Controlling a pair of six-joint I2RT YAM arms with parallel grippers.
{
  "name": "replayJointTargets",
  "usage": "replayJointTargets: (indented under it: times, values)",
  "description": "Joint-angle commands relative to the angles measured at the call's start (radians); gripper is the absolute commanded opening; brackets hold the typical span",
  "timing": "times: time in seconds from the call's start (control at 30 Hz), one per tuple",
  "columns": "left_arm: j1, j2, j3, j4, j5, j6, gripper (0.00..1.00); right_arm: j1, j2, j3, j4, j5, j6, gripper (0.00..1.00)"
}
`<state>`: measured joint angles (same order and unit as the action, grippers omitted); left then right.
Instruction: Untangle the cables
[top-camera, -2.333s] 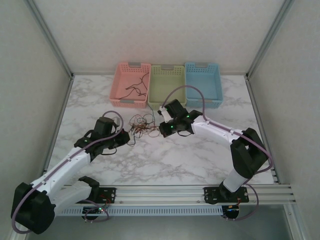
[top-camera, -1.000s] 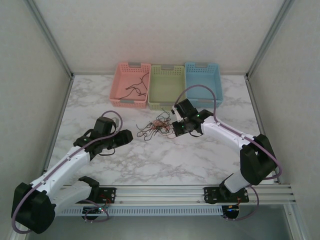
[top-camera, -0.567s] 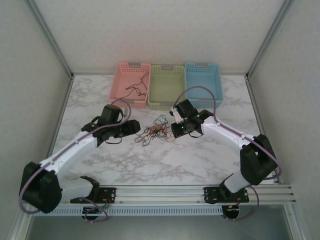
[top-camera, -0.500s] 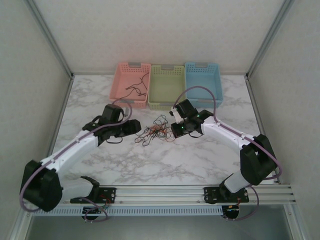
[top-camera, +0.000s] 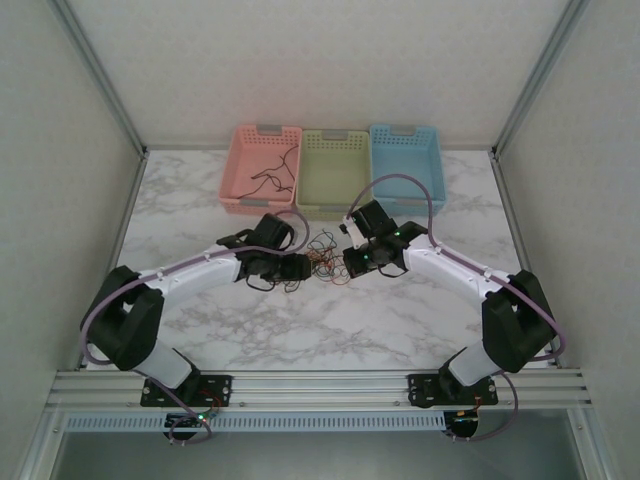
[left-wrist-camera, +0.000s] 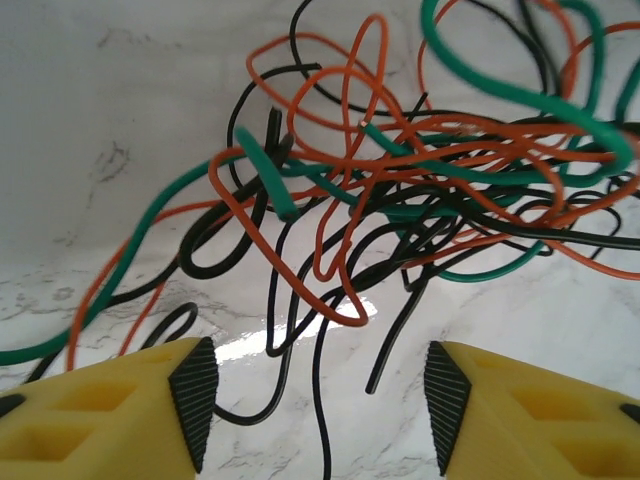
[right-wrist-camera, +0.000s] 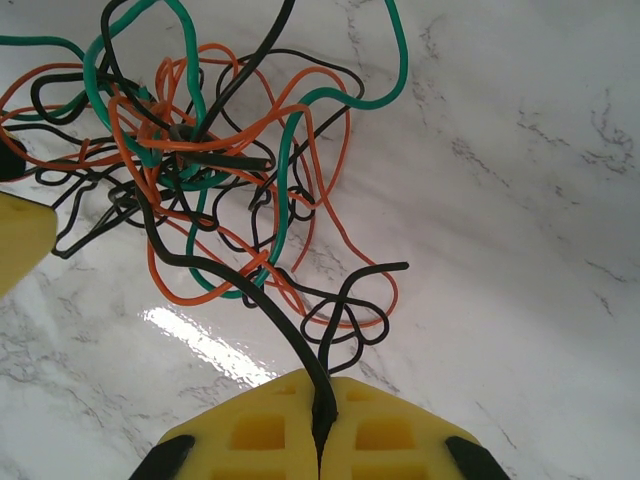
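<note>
Yellow fingers (right-wrist-camera: 262, 432) of the right gripper (right-wrist-camera: 322, 400) are clenched on a single black cable (right-wrist-camera: 205, 263), which runs from the pinch up into the tangle of cables (right-wrist-camera: 210, 150). The left gripper (left-wrist-camera: 320, 400) stands released, its dark pads (left-wrist-camera: 195, 395) apart at the near edge of the same knot, with loose black strands hanging between them but nothing pinched.

The tangle (top-camera: 322, 255) lies on the marble table (top-camera: 400, 320) between the two grippers, just in front of the green basket (top-camera: 312, 208).

The likely trouble is that the held black cable threads through several orange and green loops. A pull on it could drag the whole clump along or cinch it tighter. If the left jaws close where they are, they may trap several strands at once.

Only the wrist views separate the colours and show which strand is gripped. The top view adds the pink basket (top-camera: 240, 198), holding a few dark cables, and the blue basket (top-camera: 434, 205).
</note>
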<state>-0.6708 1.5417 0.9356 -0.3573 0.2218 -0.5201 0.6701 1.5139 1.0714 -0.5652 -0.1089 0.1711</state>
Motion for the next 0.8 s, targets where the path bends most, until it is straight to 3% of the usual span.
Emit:
replayJointTargets:
  times: [0.0, 0.2, 0.37, 0.77]
  values:
    - [-0.007, 0.017, 0.031, 0.035, -0.058, -0.027, 0.54, 0.006, -0.024, -0.016, 0.016, -0.015, 0.001, 0.00]
    - [-0.009, 0.005, 0.017, 0.054, -0.092, -0.055, 0.45, 0.007, -0.033, -0.027, 0.011, -0.008, 0.001, 0.00]
    - [-0.009, 0.002, 0.004, 0.050, -0.100, -0.052, 0.28, 0.007, -0.043, -0.030, 0.007, -0.003, -0.001, 0.00]
    - [-0.009, -0.073, -0.028, 0.010, -0.150, -0.042, 0.01, 0.006, -0.050, -0.039, 0.002, 0.034, -0.006, 0.00]
